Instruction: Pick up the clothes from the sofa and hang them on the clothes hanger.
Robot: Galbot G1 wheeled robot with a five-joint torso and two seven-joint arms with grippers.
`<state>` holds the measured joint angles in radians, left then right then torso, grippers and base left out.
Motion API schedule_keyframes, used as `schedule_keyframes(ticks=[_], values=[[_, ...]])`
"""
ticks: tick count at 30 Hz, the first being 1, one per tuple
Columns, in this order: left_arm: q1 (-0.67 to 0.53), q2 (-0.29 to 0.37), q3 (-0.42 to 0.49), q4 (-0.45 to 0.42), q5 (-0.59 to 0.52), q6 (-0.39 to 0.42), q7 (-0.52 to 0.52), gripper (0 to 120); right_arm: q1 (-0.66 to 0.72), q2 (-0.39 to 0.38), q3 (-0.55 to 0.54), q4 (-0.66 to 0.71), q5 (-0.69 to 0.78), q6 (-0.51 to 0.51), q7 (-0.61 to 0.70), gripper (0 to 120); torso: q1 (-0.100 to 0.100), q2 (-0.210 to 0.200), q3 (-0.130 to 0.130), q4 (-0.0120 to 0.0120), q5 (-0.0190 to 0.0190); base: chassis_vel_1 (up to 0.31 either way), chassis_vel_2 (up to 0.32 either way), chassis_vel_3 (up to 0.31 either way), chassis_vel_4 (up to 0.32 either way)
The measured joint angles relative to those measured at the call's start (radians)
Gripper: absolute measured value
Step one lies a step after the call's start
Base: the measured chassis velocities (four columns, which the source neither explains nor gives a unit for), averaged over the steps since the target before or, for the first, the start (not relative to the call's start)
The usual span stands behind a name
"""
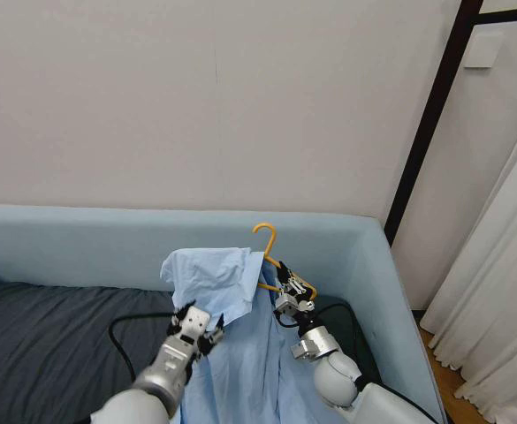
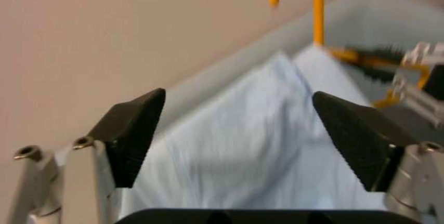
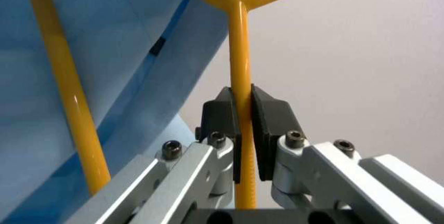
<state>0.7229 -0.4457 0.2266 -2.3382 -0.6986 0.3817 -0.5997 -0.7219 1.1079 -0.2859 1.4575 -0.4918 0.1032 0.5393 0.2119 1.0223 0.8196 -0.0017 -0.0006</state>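
Hanging step: right gripper (image 3: 243, 99) clamps hanger (image 1: 267, 240); left gripper (image 1: 201, 329), spread open, likely needs to grab shirt (image 1: 218, 278) and drape it.

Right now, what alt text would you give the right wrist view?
The right gripper is shut on a thin bar of the yellow hanger. A light blue shirt drapes over the hanger beside it, with a pale wall behind.

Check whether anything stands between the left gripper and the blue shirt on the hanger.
Nothing visible does. The left gripper is open, with the blue shirt directly ahead between its fingers. The right gripper clamps the yellow hanger at the shirt's other side, out of the path.
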Motion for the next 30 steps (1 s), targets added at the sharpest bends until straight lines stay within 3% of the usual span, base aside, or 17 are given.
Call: schedule_keyframes(ticks=[4, 5, 8, 14, 17, 18, 21, 23, 26, 30], values=[[-0.145, 0.139, -0.004, 0.083, -0.027, -0.169, 0.233, 100, 0.013, 0.007, 0.002, -0.028, -0.026, 0.022, 0.006, 5, 0.0, 0.0, 0.0, 0.0004, -0.0002, 0.0, 0.0, 0.0, 0.0], [-0.145, 0.139, -0.004, 0.083, -0.027, -0.169, 0.233, 100, 0.013, 0.007, 0.002, -0.028, -0.026, 0.022, 0.006, 5, 0.0, 0.0, 0.0, 0.0004, -0.0002, 0.0, 0.0, 0.0, 0.0], [-0.234, 0.19, 0.0, 0.151, -0.084, -0.24, 0.35, 100, 0.033, 0.019, -0.003, -0.041, -0.049, 0.038, 0.008, 5, 0.0, 0.0, 0.0, 0.0006, -0.0004, 0.0, 0.0, 0.0, 0.0], [-0.334, 0.225, 0.022, 0.267, -0.182, -0.308, 0.547, 100, 0.068, 0.041, -0.027, -0.06, -0.078, 0.059, 0.009, 5, 0.0, 0.0, 0.0, 0.0004, -0.0006, 0.0, 0.0, 0.0, 0.0], [-0.449, 0.214, 0.08, 0.383, -0.255, -0.311, 0.713, 100, 0.071, 0.041, -0.029, -0.046, -0.091, 0.062, 0.011, 5, 0.0, 0.0, 0.0, 0.0008, -0.0003, 0.0, 0.0, 0.0, 0.0], [-0.449, 0.214, 0.08, 0.383, -0.255, -0.311, 0.713, 100, 0.071, 0.041, -0.029, -0.046, -0.091, 0.062, 0.011, 5, 0.0, 0.0, 0.0, 0.0008, -0.0003, 0.0, 0.0, 0.0, 0.0], [-0.497, 0.182, 0.121, 0.455, -0.291, -0.303, 0.853, 100, 0.055, 0.03, -0.019, -0.028, -0.099, 0.061, 0.012, 5, 0.0, 0.0, 0.0, 0.0002, -0.0004, 0.0, 0.0, 0.0, 0.0], [-0.507, 0.174, 0.134, 0.472, -0.293, -0.304, 0.893, 100, 0.05, 0.028, -0.017, -0.022, -0.1, 0.059, 0.012, 5, 0.0, 0.0, 0.0, 0.0001, -0.0004, 0.0, 0.0, 0.0, 0.0], [-0.581, 0.134, 0.214, 0.569, -0.267, -0.332, 1.05, 100, 0.035, 0.014, -0.012, -0.004, -0.112, 0.056, 0.012, 5, 0.0, 0.0, 0.0, 0.0002, -0.0003, 0.0, 0.0, 0.0, 0.0], [-0.641, 0.103, 0.277, 0.631, -0.256, -0.35, 1.115, 100, 0.032, 0.004, -0.009, 0.005, -0.122, 0.06, 0.012, 5, 0.0, 0.0, 0.0, 0.0005, -0.0004, 0.0, 0.0, 0.0, 0.0]])
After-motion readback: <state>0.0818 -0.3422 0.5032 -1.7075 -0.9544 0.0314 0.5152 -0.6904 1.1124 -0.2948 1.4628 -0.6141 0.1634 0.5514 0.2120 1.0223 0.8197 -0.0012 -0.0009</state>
